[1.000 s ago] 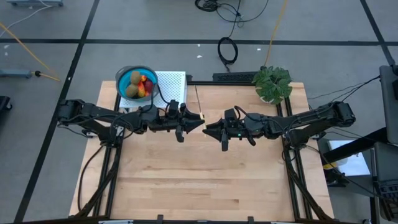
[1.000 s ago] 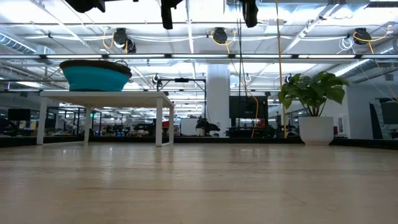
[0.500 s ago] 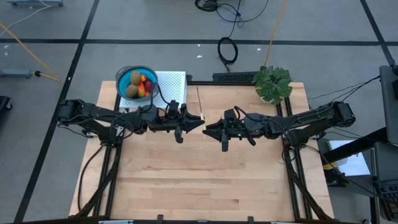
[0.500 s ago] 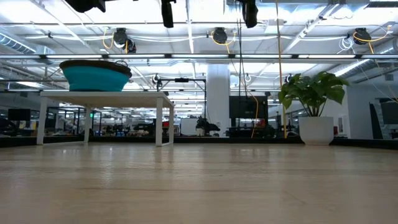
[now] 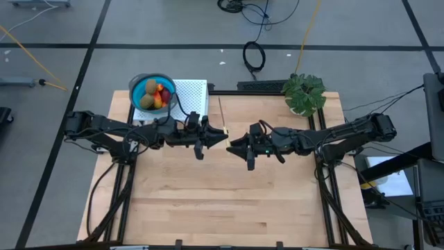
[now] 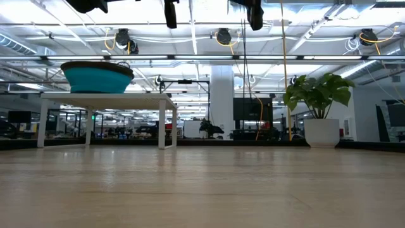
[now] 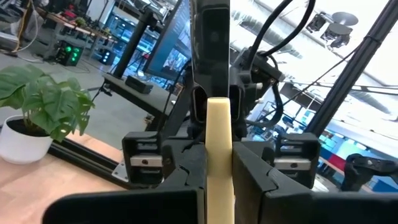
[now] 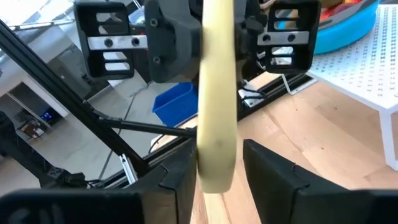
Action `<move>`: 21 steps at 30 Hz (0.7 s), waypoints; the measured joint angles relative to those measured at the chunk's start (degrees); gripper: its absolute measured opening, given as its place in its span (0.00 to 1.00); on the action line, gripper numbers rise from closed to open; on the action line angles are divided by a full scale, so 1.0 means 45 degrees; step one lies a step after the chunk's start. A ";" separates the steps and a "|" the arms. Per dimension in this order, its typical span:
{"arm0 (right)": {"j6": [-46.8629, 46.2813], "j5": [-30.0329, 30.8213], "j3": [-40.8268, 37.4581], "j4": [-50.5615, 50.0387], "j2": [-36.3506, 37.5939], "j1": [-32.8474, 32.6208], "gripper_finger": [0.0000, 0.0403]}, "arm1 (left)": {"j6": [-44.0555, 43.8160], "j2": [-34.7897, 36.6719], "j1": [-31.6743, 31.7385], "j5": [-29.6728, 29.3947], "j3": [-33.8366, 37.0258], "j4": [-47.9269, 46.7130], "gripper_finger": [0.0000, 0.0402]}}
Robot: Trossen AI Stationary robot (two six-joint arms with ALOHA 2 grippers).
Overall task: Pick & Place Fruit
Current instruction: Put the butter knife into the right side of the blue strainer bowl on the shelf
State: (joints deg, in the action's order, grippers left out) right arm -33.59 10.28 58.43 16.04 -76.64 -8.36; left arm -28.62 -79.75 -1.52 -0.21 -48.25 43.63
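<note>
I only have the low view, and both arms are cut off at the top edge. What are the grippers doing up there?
Observer: They meet tip to tip above the middle of the table. The left gripper is shut on a pale yellow stick.
Operator: And the right one?
Observer: The right gripper has its fingers either side of the same stick, with a gap showing on one side, so it reads as open.
Operator: I see a blue bowl on a white stand. Anything in it?
Observer: Yes, the fruit sits inside the blue bowl: kiwis plus red and orange pieces.
</note>
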 joint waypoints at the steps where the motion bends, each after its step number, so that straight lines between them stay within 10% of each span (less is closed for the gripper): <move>1: -0.0018 -0.0004 0.0000 -0.0087 0.0000 0.0000 0.31 | 0.0000 0.0009 0.0000 0.0025 0.0000 0.0017 0.08; 21: -0.0143 -0.0684 0.0000 -0.2137 0.0000 -0.0391 0.60 | 0.0596 0.1181 0.0454 -0.0498 0.0005 -0.1369 0.08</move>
State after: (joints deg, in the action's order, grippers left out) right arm -34.23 7.20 58.43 6.42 -76.64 -10.12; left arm -25.94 -74.43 0.52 -2.45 -48.23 37.47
